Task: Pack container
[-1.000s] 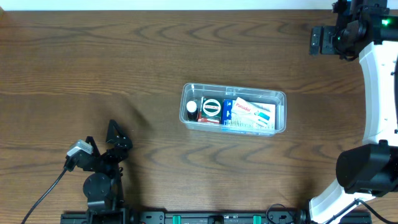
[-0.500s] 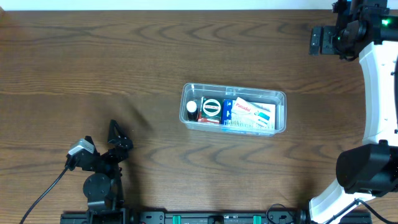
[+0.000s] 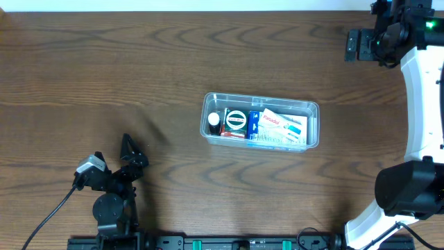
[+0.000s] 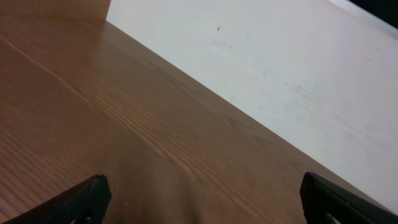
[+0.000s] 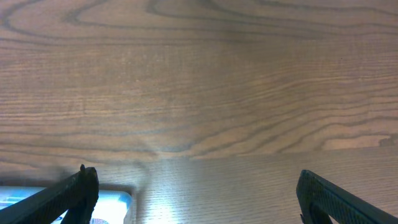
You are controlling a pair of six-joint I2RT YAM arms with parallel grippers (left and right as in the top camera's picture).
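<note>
My left gripper point(image 3: 132, 149) is still at lower left; it and my right gripper point(image 5: 196, 190) gape wide, empty. The container point(image 3: 316, 125) mid-frame sits filled; packing looks done.

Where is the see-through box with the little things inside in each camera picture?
Overhead: the container sits near the middle of the picture, a little right of centre.
Left wrist: not in it; only wood and a white surface show.
Right wrist: a pale blue-white corner at the bottom left looks like it, cut off by the edge.
Shared landmark: the brown wooden table shows in all three views.
</note>
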